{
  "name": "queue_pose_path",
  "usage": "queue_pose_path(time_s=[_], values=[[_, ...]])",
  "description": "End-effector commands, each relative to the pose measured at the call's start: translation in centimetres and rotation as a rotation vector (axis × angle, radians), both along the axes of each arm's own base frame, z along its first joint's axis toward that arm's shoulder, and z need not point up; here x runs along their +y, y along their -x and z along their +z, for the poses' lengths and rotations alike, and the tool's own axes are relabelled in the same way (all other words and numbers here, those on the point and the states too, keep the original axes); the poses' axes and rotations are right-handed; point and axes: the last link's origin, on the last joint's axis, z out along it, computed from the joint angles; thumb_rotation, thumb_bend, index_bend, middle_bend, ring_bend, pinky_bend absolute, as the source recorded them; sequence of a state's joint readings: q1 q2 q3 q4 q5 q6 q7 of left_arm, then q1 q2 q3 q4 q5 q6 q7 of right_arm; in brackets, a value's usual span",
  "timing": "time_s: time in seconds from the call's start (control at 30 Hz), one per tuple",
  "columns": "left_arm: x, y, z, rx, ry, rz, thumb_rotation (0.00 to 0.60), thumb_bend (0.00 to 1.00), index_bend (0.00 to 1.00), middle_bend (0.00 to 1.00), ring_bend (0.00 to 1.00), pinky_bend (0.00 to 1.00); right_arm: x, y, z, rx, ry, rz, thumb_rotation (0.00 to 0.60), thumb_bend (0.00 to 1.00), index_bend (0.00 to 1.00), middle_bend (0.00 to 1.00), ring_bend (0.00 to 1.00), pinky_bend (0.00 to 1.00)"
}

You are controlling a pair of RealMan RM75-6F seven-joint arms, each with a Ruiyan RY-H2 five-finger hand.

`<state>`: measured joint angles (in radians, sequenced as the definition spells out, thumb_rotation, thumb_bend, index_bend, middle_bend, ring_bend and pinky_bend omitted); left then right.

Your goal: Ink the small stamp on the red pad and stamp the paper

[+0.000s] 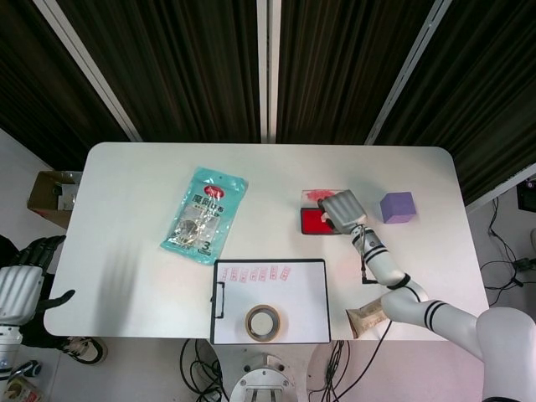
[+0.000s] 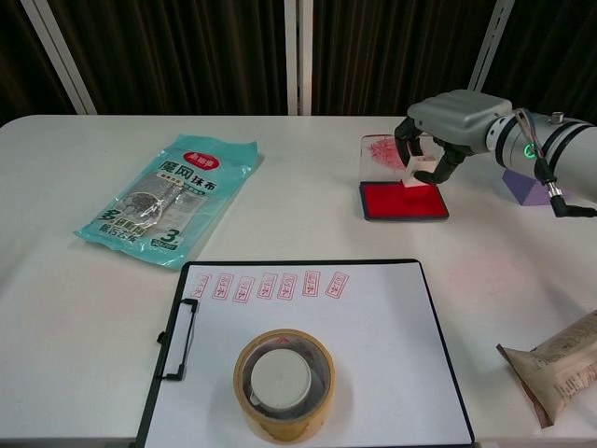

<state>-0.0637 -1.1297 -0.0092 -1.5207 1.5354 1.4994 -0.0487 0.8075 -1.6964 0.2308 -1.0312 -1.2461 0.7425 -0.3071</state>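
— Red pad (image 1: 319,221) sits right under the right hand (image 1: 342,210) from up top. Can you see the stamp from there?

— Barely, in the head view. The hand covers the pad's right end, and only a pale bit pokes out at its fingertip side. The paper (image 1: 270,300) on its clipboard lies nearer the robot than the hand and off toward the left arm, with a tape roll (image 1: 263,321) on it.

— And the left hand (image 1: 23,283)?

— Far off at the table's corner, fingers spread, holding nothing.

— The chest view is plainer. The right hand (image 2: 438,140) has its fingers curled round the small stamp (image 2: 420,173), pinching it, and the stamp's base looks down on the red pad (image 2: 403,201), or a hair off it. I can't tell which.

— What worries you?

— The pad's clear lid (image 2: 386,157) stands up just behind the fingers. Push forward while lifting and I'd guess the hand knocks it, maybe drags the whole pad.

— Also the stamp looks tilted in that pinch. Ink one edge only and the print comes out half.

— And the paper (image 2: 373,345) below the hand already has a row of prints, with the tape roll (image 2: 283,383) in front of it. Land carelessly and it overlaps one.

— Purple block (image 2: 524,183) sits just past the wrist too.
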Motion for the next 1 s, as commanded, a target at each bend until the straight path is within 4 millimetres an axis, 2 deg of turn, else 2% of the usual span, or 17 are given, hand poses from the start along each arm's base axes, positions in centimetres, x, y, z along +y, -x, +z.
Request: queue_pose_path(time_s=[0.03,0.33,1.0], values=[[0.0,0.0,0.0,0.0,-0.001,0.0,0.6,0.0,0.12,0.14,0.12,0.24,-0.2,-0.1,-0.4,0.014,-0.016,-0.018,0.6,0.48,0.92,0.8,0.93,1.0],[0.0,0.1,-0.1,0.0,0.001,0.003,0.6,0.0,0.12,0.14,0.12,0.24,-0.2,-0.2,-1.0,0.049,-0.015,-0.017,0.6,0.48,0.92,0.8,0.93,1.0],[-0.3,0.5,0.0,0.002,-0.004,0.016,0.6,0.0,0.12,0.14,0.12,0.24,0.1,1.2,-2.7,0.091,-0.031,-0.042,0.6,0.48,0.93,0.81,0.93,1.0]])
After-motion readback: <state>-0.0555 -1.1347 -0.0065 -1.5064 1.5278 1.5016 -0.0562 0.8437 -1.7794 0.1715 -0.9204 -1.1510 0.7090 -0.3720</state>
